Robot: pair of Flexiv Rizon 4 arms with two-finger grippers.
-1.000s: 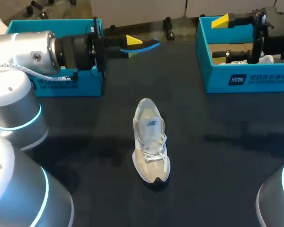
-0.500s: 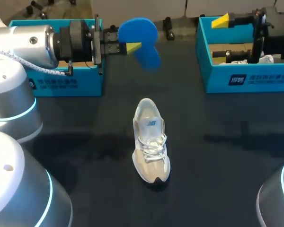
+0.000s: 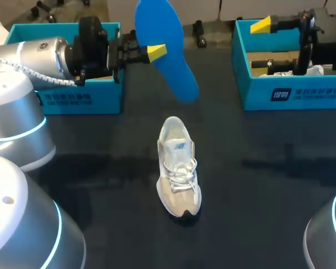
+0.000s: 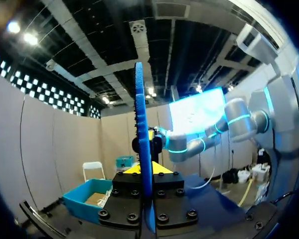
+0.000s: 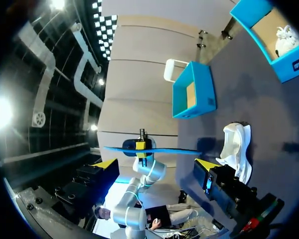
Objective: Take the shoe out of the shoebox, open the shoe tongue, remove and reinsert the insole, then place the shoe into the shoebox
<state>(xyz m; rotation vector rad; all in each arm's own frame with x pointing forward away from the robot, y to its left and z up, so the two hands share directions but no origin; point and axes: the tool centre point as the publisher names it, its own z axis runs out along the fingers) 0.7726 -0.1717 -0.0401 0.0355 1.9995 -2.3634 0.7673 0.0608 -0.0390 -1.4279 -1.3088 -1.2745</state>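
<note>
A pale grey lace-up shoe [image 3: 178, 165] stands on the black table's middle, toe toward the near edge. My left gripper [image 3: 157, 52] hangs above the table's far side, beside the left shoebox [image 3: 67, 98], and is shut on a blue insole [image 3: 167, 47] that now shows its broad face. In the left wrist view the insole [image 4: 141, 129] stands edge-on, pinched between the yellow tips of the left gripper [image 4: 143, 170]. My right gripper [image 3: 263, 45] is open over the right shoebox [image 3: 294, 92]. The right wrist view shows the right gripper [image 5: 156, 164] wide open, with the shoe [image 5: 236, 144] and the insole [image 5: 149, 149] ahead.
Both teal shoeboxes sit at the table's far side, left and right. A white shoe lies inside the right box. The dark tabletop [image 3: 257, 185] stretches around the shoe.
My left gripper has turned at the wrist, so the insole swung from lying flat and edge-on to standing tall with its broad face showing. The shoe and right arm have not moved.
</note>
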